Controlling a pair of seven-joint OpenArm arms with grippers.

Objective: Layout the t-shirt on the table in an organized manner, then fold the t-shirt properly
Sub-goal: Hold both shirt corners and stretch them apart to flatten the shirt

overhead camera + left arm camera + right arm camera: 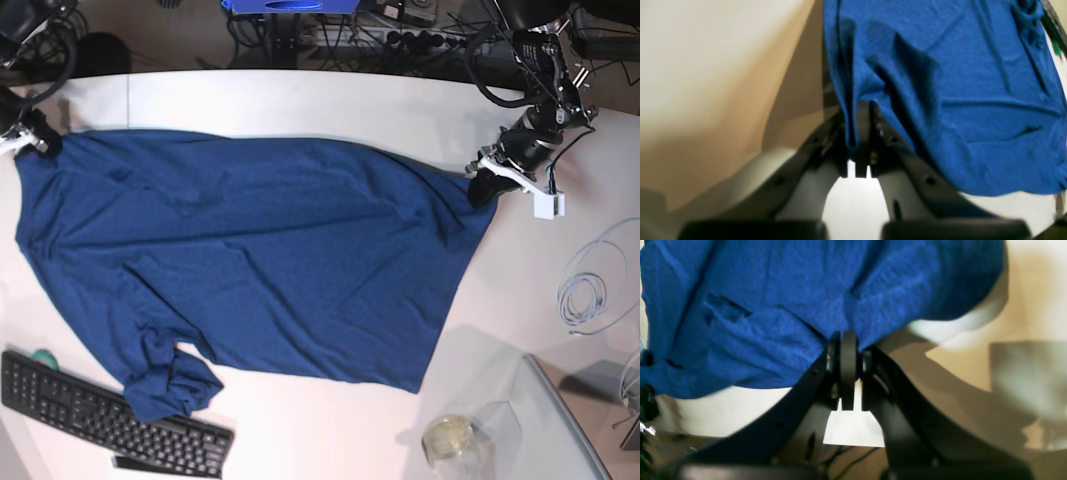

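Left wrist view: the left hand (860,110) was closed, its two fingers pressed together on a bunched edge of the shirt (973,100). A fold of the cloth hung down between the fingers, and the rest spread away to the right in long creases. The white bench (853,206) showed below the hand.

Right wrist view: the right hand (848,350) was likewise shut, fingers drawn tight with a pinch of the shirt (773,306) gathered at the tips. The cloth fanned out from the pinch to the left and above. The bench (740,410) was visible beneath the shirt's lower edge.

Base view: the shirt (260,250) lay spread across the bench (300,100), stretched between the two hands. The left hand (487,180) gripped the shirt's corner on this view's right, near the far edge of the bench. The right hand (35,135) met the opposite corner at the left edge; its closed fingers could be seen pinching the cloth there. The cloth lay mostly flat with shallow creases; one sleeve (170,385) was crumpled at the near left, touching a black keyboard (100,415). A coiled white cable (595,285) lay on the bench at right, well apart from the shirt, and a clear container (455,440) stood near the front edge.
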